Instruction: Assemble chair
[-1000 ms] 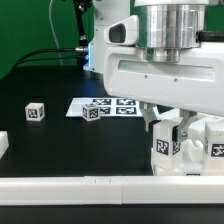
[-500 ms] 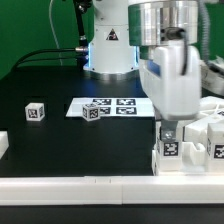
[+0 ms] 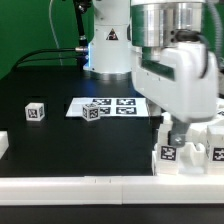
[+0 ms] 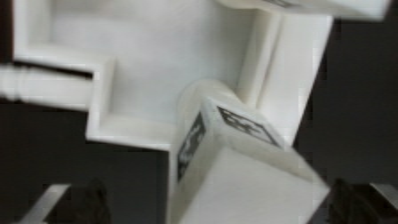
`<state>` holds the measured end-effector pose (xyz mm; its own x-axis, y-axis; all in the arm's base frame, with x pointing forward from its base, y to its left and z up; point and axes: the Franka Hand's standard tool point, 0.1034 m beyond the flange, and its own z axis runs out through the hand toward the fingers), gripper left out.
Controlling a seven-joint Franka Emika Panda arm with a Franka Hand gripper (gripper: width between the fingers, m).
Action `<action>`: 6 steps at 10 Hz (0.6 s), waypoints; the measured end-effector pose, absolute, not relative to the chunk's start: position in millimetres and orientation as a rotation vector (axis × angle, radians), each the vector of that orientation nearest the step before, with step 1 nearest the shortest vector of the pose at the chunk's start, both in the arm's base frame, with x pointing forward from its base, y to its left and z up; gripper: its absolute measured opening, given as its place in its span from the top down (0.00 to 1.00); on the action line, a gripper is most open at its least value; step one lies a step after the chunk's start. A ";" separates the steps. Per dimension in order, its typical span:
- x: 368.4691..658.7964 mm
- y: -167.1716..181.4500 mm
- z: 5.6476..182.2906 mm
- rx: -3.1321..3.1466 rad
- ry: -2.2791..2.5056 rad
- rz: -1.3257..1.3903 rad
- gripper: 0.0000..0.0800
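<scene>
Chair (image 3: 192,150) parts at table (image 3: 70,150) front edge: rigid, glossy plastic (likely light, slippery). Gripper (image 3: 176,130) jaws spread wide over tagged block (image 4: 231,160), holding nothing. Best hold: flat opposite faces.

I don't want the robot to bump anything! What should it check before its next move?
1. Tool open: ok, fingers stand wide apart.
2. Tagged white part free of the fingers: cannot tell; a gap shows on one side only.
3. Chair parts sitting beside the border rail: ok.
4. Loose cube far from the arm: ok.
5. Cube at the marker board clear of the arm: ok.
</scene>
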<state>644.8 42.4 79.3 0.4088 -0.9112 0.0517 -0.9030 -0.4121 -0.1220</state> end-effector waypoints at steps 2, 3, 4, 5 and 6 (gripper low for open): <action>644.5 42.3 78.8 -2.684 1.489 -0.175 0.19; 644.5 41.6 78.8 -2.739 1.397 -0.179 0.19; 644.5 41.1 78.7 -2.789 1.305 -0.183 0.19; 644.5 41.3 78.7 -2.818 1.252 -0.185 0.19; 644.7 41.9 78.0 -2.988 0.943 -0.205 0.19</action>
<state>644.7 41.9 78.0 0.8110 -0.5718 0.1239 -0.5716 -0.8195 -0.0404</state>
